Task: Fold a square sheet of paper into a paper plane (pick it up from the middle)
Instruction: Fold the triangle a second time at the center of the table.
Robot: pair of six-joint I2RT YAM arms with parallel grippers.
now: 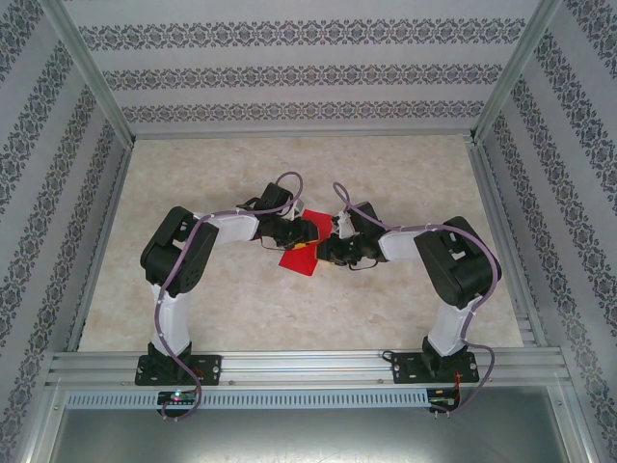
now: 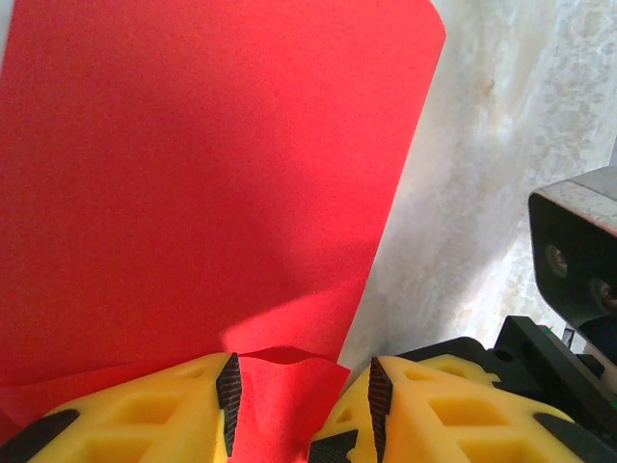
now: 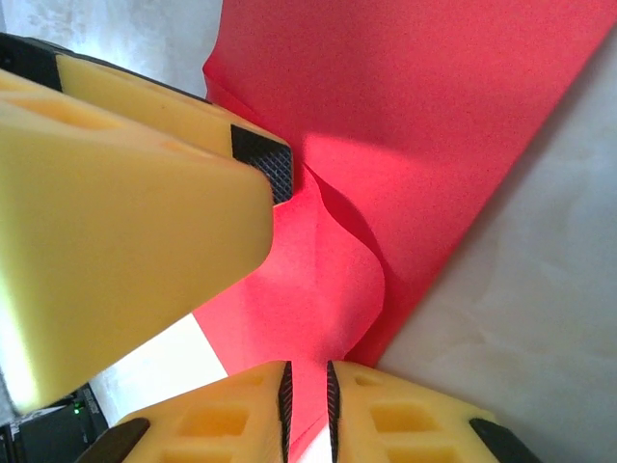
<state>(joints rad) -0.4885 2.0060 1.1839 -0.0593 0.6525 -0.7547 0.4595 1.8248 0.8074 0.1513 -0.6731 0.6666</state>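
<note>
1. Marbled beige table [image 1: 405,309] under you, patterned wallpaper [image 1: 289,77] on three sides, a metal rail [image 1: 308,367] along the near edge, and both arms are bent in to meet at the middle.
2. Right there between them lies the square sheet of paper [image 1: 297,258], a small bright red patch flat on the table at centre, with one corner pointing toward the bases.
3. Look at your left wrist view: the paper [image 2: 193,174] is plain, matte and unmarked. It runs away from the camera as a long flat panel with a straight right edge, and a soft shadow crosses its lower half.
4. Your left gripper [image 2: 301,400] has its jaws standing apart. A raised lip of red sits in the gap, up against the left pad, with a sliver of table showing before the right one.
5. Over to the right wrist: the sheet [image 3: 434,116] buckles here, a curled wave of paper rising out of the flat part and running down toward the camera.
6. Your right gripper [image 3: 308,405] has its pads drawn close together, but still a little apart around the strip of red that passes between them.
7. One of the left gripper's yellow fingers [image 3: 125,241] looms large beside that buckle, its black pad touching the ridge.
8. From above, the left gripper [image 1: 308,243] and right gripper [image 1: 322,255] sit just beside each other over the sheet's middle.
</note>
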